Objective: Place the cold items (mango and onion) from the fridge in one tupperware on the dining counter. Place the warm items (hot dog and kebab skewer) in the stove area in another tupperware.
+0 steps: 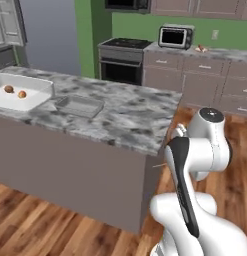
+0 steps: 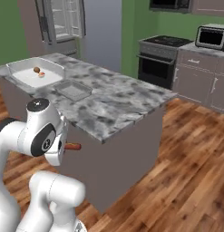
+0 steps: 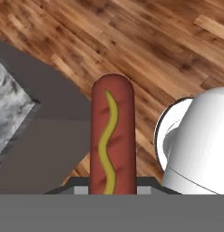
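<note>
Red-brown, with a wavy yellow mustard line along its top, the hot dog (image 3: pixel 111 136) sits pinched in the tool (image 3: pixel 112 188), sticking straight out from it over the wooden floor (image 3: pixel 145 41) beside the desk's grey side panel (image 3: pixel 45 136). In the right base view the same hot dog (image 2: pixel 73 146) pokes out sideways from the hand, low beside the desk (image 2: pixel 113 104) and below its marble top.

On the desk top, near its far left end, stands a white tupperware (image 1: pixel 30 102) with two small brown items (image 1: pixel 9 89) inside, lying apart from each other; which foods they are is too small to tell. Just beside it, toward the middle of the desk, sits a clear tupperware (image 1: pixel 80 106).

Behind the desk a stove (image 1: pixel 122 60) stands against the green wall, with a toaster oven (image 1: pixel 176 36) on the counter next to it. Farther along that counter lies a small reddish thing (image 1: pixel 200 48), too small to identify.
</note>
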